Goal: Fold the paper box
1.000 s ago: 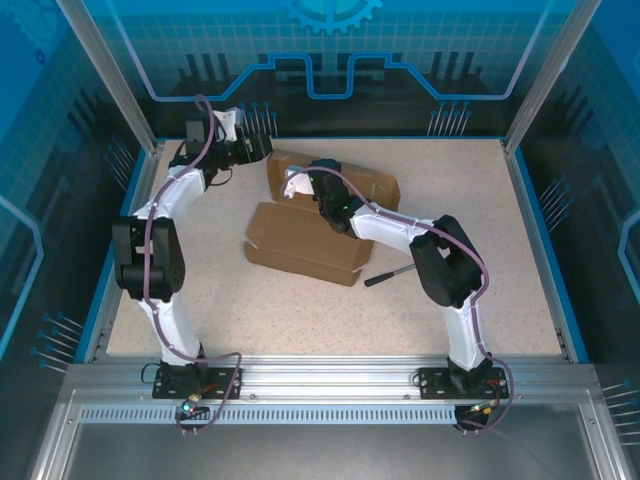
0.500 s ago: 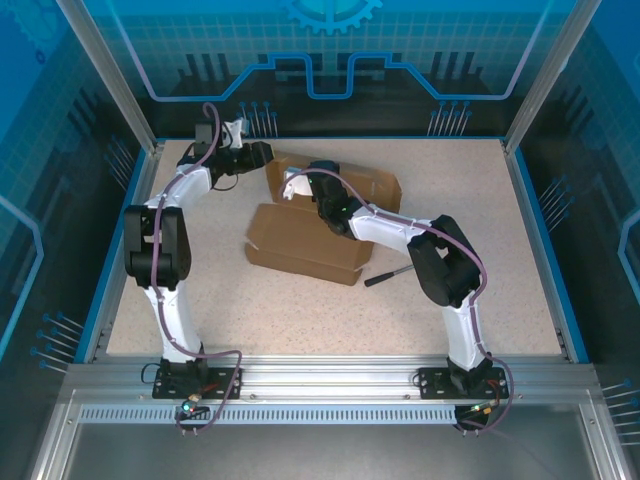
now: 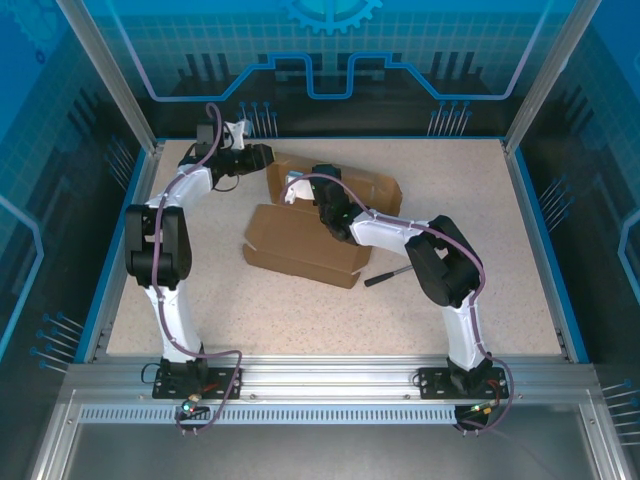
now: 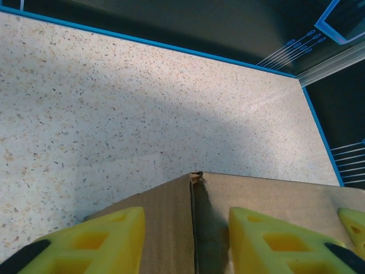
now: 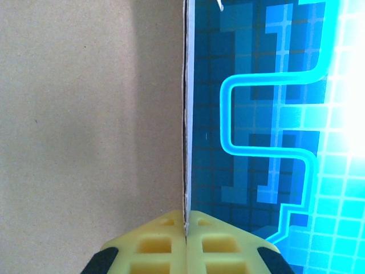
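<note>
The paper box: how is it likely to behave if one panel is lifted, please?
The paper box is probably fairly stiff: the panel pinched in the right gripper shows a straight, unbowed edge. It will likely hinge at creases like the one in the left wrist view. Being thin cardboard, it is probably light and may slide on the table.
</note>
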`<state>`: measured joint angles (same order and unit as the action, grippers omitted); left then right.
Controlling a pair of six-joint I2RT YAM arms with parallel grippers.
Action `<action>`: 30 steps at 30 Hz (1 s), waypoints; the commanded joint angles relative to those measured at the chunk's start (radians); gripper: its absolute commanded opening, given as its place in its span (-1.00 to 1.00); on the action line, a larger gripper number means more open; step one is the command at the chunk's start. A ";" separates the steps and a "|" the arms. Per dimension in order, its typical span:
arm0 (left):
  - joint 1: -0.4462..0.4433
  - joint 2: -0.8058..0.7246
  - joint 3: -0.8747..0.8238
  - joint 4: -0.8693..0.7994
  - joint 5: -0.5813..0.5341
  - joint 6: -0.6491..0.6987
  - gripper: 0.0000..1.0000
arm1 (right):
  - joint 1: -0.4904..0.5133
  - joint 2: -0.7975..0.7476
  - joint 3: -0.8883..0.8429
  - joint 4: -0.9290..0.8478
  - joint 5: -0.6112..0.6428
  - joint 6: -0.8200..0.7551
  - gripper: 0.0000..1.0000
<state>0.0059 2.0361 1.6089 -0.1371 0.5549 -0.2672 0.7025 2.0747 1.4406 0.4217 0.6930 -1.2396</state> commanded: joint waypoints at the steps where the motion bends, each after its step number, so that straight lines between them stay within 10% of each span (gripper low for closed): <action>1: 0.016 -0.051 -0.025 -0.011 -0.030 0.036 0.04 | 0.009 0.013 -0.009 0.015 0.013 -0.012 -1.00; 17: -0.001 -0.160 -0.287 0.181 -0.119 0.468 0.37 | 0.008 0.015 0.050 -0.068 0.000 0.018 -1.00; 30: -0.043 -0.022 -0.217 0.260 -0.121 0.551 -0.01 | 0.010 0.018 0.079 -0.115 -0.010 0.040 -1.00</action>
<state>-0.0334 2.0006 1.3571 0.0605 0.4324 0.2665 0.7025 2.0754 1.4879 0.3340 0.6914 -1.2163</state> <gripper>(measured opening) 0.510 0.053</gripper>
